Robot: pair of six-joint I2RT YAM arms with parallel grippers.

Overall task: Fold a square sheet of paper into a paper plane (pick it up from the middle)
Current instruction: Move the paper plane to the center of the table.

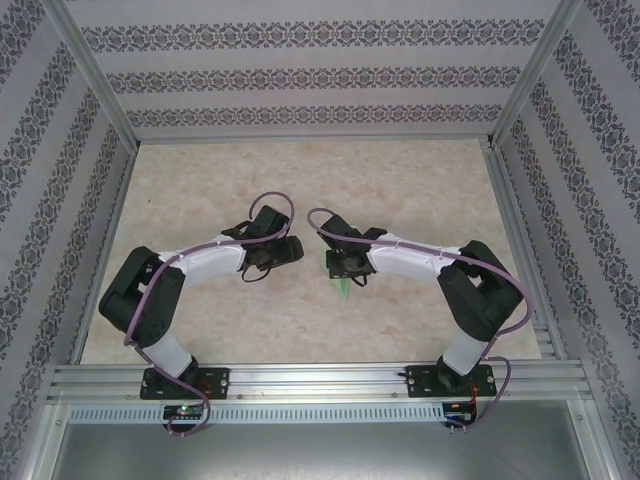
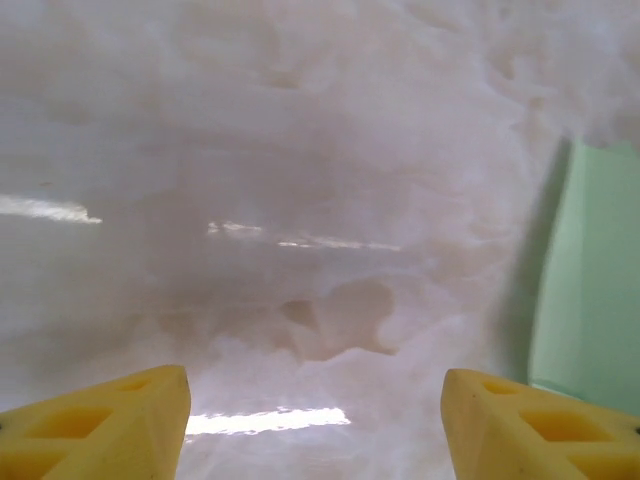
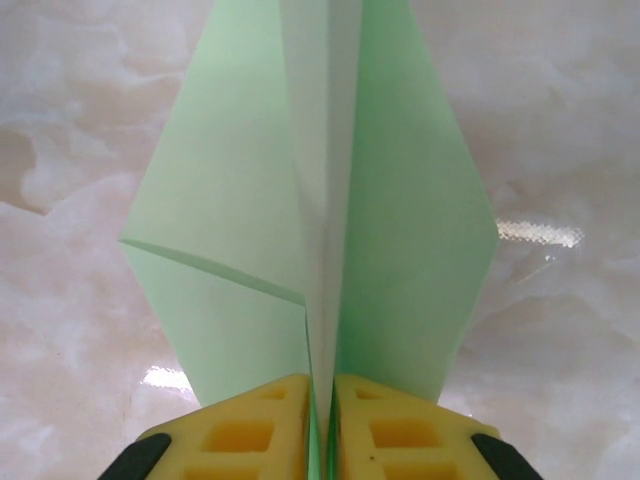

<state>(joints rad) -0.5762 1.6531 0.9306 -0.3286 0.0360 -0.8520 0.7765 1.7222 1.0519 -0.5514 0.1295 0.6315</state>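
Note:
The square sheet of paper is folded into a pale green paper plane (image 3: 230, 220) with a centre crease and two wings spread to either side. My right gripper (image 3: 320, 430) is part open around its centre fold. From above, a green tip of the plane (image 1: 343, 287) pokes out below the right gripper (image 1: 340, 264). My left gripper (image 1: 292, 250) stands just left of it, open, with nothing between its yellow fingers (image 2: 110, 420). One green wing (image 2: 590, 290) shows at the right edge of the left wrist view, apart from the left gripper (image 2: 315, 425).
The table (image 1: 300, 180) is a pale marble-patterned surface, walled by patterned panels at the back and sides. An aluminium rail (image 1: 320, 380) carrying both arm bases runs along the near edge. Both arms bend inward toward the table's middle.

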